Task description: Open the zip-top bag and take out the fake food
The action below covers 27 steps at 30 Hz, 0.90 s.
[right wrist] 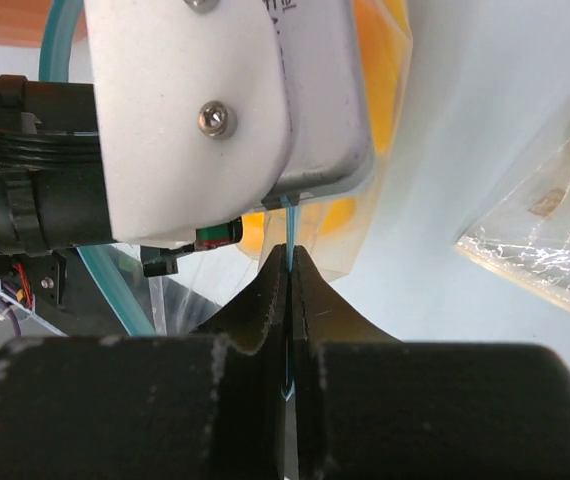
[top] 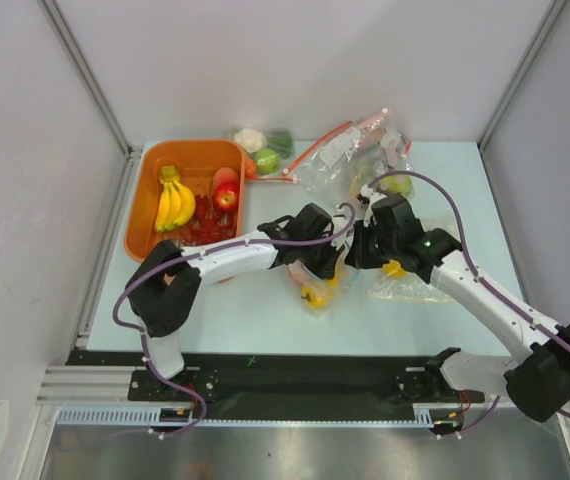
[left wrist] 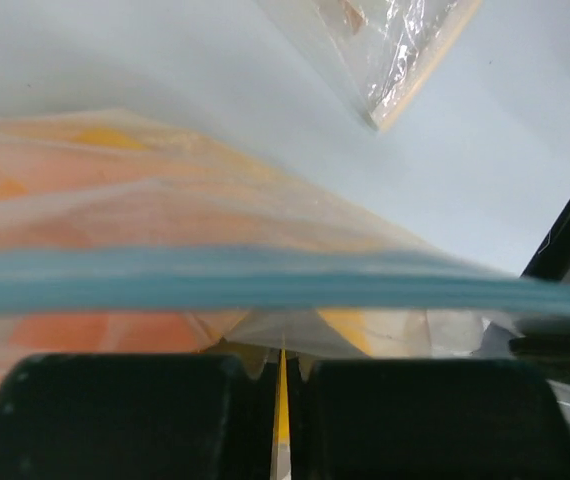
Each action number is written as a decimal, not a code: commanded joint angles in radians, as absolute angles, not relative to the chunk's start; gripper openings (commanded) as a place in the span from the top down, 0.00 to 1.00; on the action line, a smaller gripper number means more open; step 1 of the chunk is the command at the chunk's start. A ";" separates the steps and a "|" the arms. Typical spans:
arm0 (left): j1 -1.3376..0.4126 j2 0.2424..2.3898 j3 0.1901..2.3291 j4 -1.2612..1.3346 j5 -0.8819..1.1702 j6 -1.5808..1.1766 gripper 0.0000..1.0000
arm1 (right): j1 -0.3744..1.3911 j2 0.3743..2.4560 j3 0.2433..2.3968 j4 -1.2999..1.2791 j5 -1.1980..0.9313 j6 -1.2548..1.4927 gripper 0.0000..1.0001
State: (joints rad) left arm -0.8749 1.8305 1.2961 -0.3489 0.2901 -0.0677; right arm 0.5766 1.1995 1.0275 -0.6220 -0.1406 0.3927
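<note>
My left tool (left wrist: 283, 365) is shut on nothing in the zip-top bag's open mouth, just past its teal strip (left wrist: 265, 280). My right tool (right wrist: 290, 268) pinches the strip's edge. The bag sits mid table (top: 265, 320), at four o'clock from the orange tray (top: 145, 215). The film looks thin, slick and floppy, so I'd hold only the lips, gently.

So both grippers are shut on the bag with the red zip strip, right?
No, the zip strip is teal-blue, not red; the left wrist view shows it. Only the right gripper is shut on that bag; the left gripper is shut on nothing, inside its open mouth.
</note>
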 commanded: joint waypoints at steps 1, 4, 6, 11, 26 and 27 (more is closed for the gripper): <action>-0.879 1.816 1.302 -0.405 0.285 -0.047 1.00 | 0.577 1.189 1.048 -0.601 -0.147 0.400 1.00; -0.879 1.784 1.310 -0.400 0.288 -0.069 1.00 | 0.577 1.184 1.043 -0.609 -0.144 0.400 1.00; -0.879 1.753 1.313 -0.397 0.290 -0.084 1.00 | 0.578 1.178 1.039 -0.612 -0.143 0.399 1.00; -0.879 1.752 1.322 -0.416 0.302 -0.081 0.99 | 0.578 1.167 1.031 -0.607 -0.144 0.408 1.00; -0.891 1.681 1.258 -0.462 0.167 -0.035 0.42 | 0.575 1.183 1.098 -0.597 -0.097 0.379 1.00; -0.891 1.683 1.270 -0.456 0.166 -0.035 0.41 | 0.575 1.198 1.115 -0.597 -0.091 0.370 1.00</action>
State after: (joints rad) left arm -0.8871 1.7504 1.2625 -0.4808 0.2020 -0.0433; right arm 0.5766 1.1831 1.0378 -0.6250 -0.1295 0.3897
